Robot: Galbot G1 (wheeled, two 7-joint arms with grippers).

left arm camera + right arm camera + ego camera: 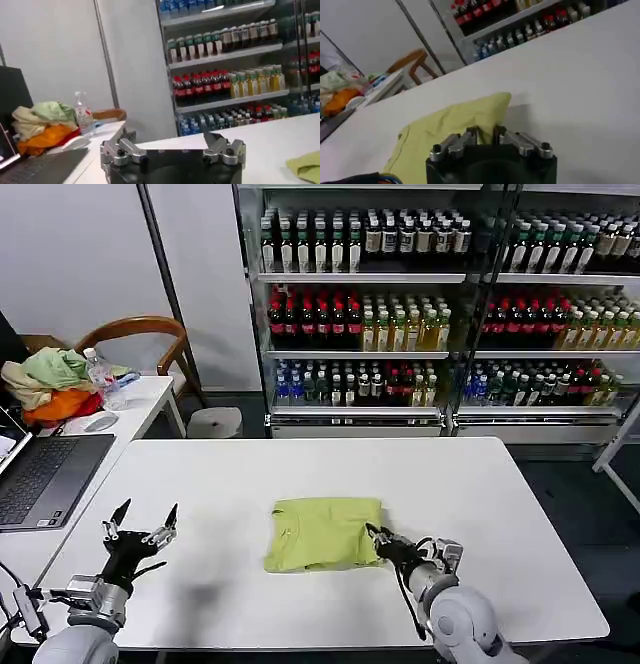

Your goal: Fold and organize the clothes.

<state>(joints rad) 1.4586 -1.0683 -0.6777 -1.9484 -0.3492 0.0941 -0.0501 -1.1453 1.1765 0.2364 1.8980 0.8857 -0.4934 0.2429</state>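
Shirt (324, 533) lies folded into a rough rectangle, mid table (480, 484), a bit toward my near edge. It's flat, w/ edges a little uneven at the near left corner. Same shirt in my R wrist view (450, 130), and a corner of it in the L wrist view (306, 166).

My R gripper (377, 536) is low at the shirt's right edge, near corner. Fingers are pinched together, nearly no gap, tips right at the fabric edge; R wrist view (487, 134) shows the tips against the cloth, but I can't tell if they actually hold any of it.

My L gripper (144, 522) sits off to the left over bare table, well apart from the shirt, fingers spread wide, holding nothing. L wrist view (172, 150) shows the same wide gap.

Side desk to my left: laptop (45, 477), a heap of clothes (50, 384) in pale green, cream and orange, a water bottle (100, 374). Wooden chair (150, 334) behind it. Drink shelves (430, 314) across the back.
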